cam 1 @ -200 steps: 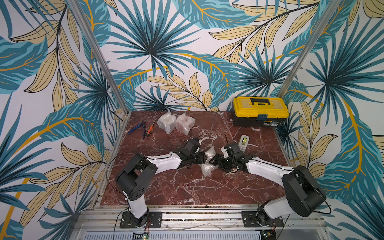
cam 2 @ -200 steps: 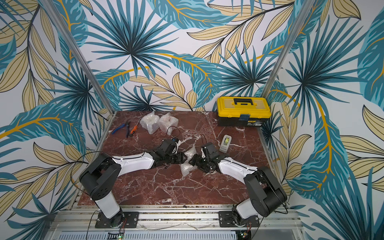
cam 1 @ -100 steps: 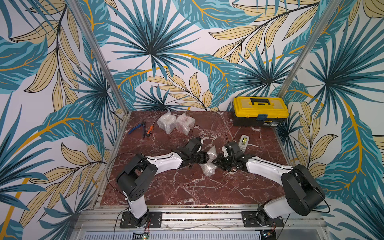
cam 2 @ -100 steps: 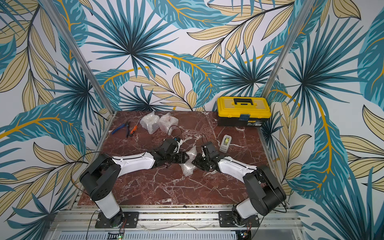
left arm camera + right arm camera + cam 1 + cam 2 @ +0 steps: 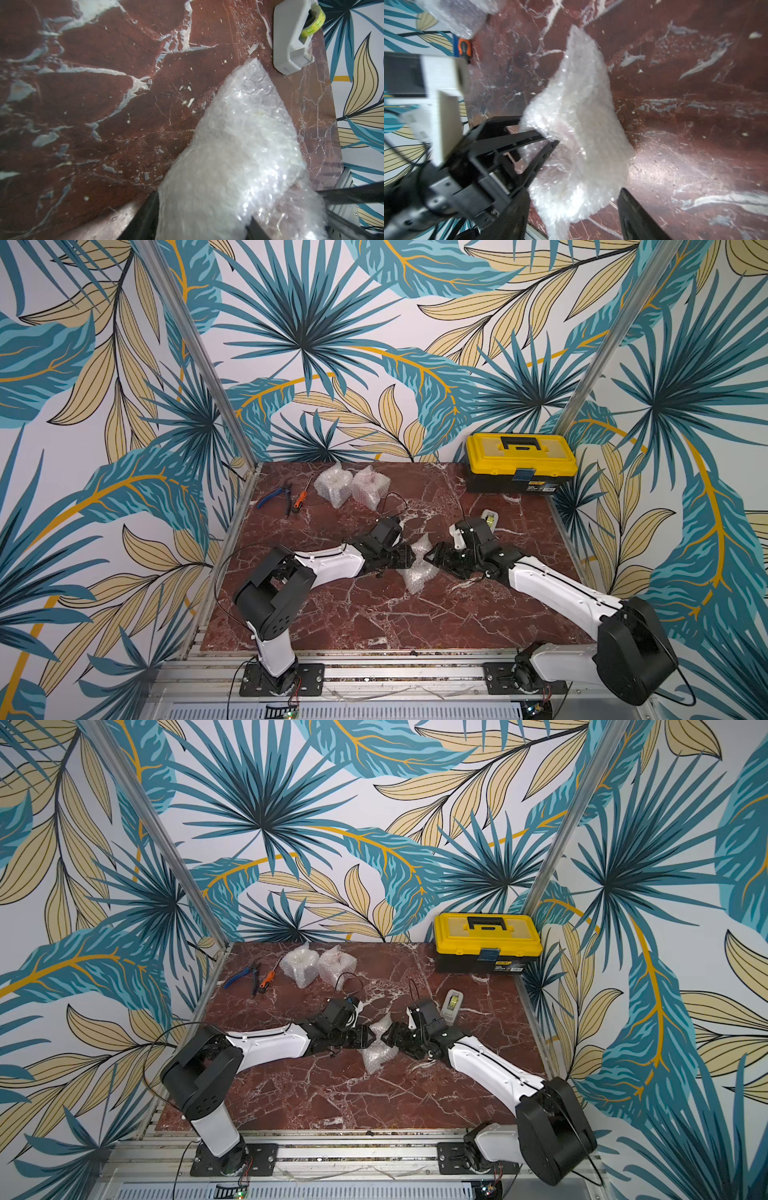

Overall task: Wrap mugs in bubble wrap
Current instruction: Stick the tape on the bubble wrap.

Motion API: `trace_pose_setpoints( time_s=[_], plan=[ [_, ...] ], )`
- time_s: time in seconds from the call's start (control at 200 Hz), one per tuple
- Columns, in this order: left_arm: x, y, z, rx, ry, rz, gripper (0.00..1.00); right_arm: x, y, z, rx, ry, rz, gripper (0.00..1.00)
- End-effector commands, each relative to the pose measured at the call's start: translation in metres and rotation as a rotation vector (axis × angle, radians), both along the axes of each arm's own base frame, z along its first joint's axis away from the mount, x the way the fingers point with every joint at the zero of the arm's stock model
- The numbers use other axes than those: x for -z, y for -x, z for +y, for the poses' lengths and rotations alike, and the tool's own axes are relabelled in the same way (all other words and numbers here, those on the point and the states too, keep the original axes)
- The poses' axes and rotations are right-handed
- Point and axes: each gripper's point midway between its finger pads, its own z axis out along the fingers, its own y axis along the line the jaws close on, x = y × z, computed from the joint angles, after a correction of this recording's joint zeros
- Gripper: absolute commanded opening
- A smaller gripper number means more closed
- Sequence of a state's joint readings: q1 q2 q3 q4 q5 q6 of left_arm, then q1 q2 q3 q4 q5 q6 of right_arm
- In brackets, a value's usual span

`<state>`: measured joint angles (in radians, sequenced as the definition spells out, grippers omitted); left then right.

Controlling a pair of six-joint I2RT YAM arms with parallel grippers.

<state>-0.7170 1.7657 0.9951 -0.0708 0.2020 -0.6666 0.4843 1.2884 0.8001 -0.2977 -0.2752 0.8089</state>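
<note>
The bubble wrap [image 5: 417, 569] is lying as a crumpled bundle in the middle of the table [image 5: 357, 622], and it is hiding whatever is inside; no mug is showing through. In both top views its long axis is running from the back wall toward the front rail, crosswise to the line between the two arms. The left gripper [image 5: 409, 560] is reaching in from one side and pinching the bundle, its jaws standing about half apart with the plastic pressed between them. The right gripper [image 5: 434, 558] is facing it from the opposite side; in the right wrist view its jaws are standing wide, the near tip of the wrap lying between them with a gap showing beside one finger [image 5: 635, 216], so it is gripping nothing. The right gripper is sitting higher than the left, so the next fold is likely depending on the right one closing on the loose edge. A tape dispenser [image 5: 489, 517] is waiting just behind the right arm, and two wrapped bundles [image 5: 351, 489] are sitting at the back.
</note>
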Motion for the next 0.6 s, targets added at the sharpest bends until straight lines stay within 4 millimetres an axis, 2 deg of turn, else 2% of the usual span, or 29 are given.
trace_pose_setpoints(
  time_s=[0.0,0.165,0.355,0.476,0.596],
  plan=[
    [0.027,0.016,0.016,-0.002,-0.095,0.079,0.52,0.001,0.000,-0.016,-0.006,0.115,-0.033,0.73],
    [0.031,0.017,0.016,0.000,-0.100,0.089,0.52,0.010,-0.031,-0.015,0.011,0.193,-0.037,0.79],
    [0.034,0.019,0.016,0.005,-0.103,0.095,0.52,0.028,-0.065,-0.008,0.053,0.200,-0.013,0.79],
    [0.036,0.019,0.017,0.005,-0.106,0.097,0.52,0.048,-0.070,-0.013,0.105,0.215,0.032,0.79],
    [0.037,0.020,0.017,0.004,-0.110,0.101,0.52,0.074,-0.061,-0.016,0.137,0.211,0.128,0.79]
  ],
)
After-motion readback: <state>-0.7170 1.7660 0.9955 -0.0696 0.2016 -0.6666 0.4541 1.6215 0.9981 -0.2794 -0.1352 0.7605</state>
